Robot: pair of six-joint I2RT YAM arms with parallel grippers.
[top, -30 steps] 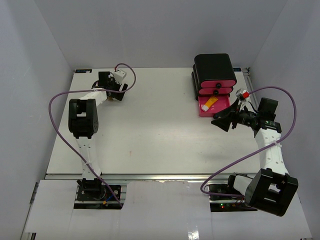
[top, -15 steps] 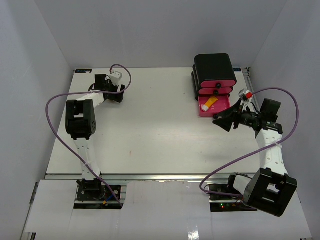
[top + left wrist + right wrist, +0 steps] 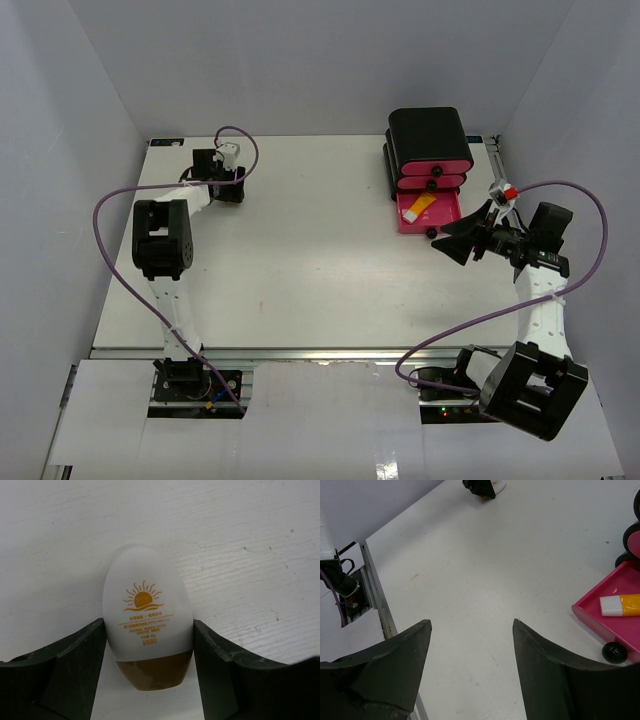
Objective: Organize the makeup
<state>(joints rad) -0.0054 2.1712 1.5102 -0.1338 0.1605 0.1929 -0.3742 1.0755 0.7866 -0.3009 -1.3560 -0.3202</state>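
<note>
1. The left claw (image 3: 148, 625) is pinching the oval bottle (image 3: 147, 605), with one finger pressed against each side of it.
2. The bottle is white with an orange sun logo and some tiny print. It has a brown cap at the end nearest the wrist camera.
3. The white table (image 3: 250, 540) is right behind the bottle. I can't tell if the bottle is resting on it or sitting just off it.
4. In the top view, that claw and the bottle are at the far left of the table, well apart from the black box (image 3: 430, 135).
5. The right claw (image 3: 470, 625) is spread wide with nothing between the fingers. It hangs over bare table just beside the pulled-out pink drawer (image 3: 600, 622).
6. The orange tube (image 3: 625, 605) with a white cap is lying flat inside that drawer.
7. The drawer is the bottom one of the box and has a black knob on its front. The two pink drawers above it look pushed in.
</note>
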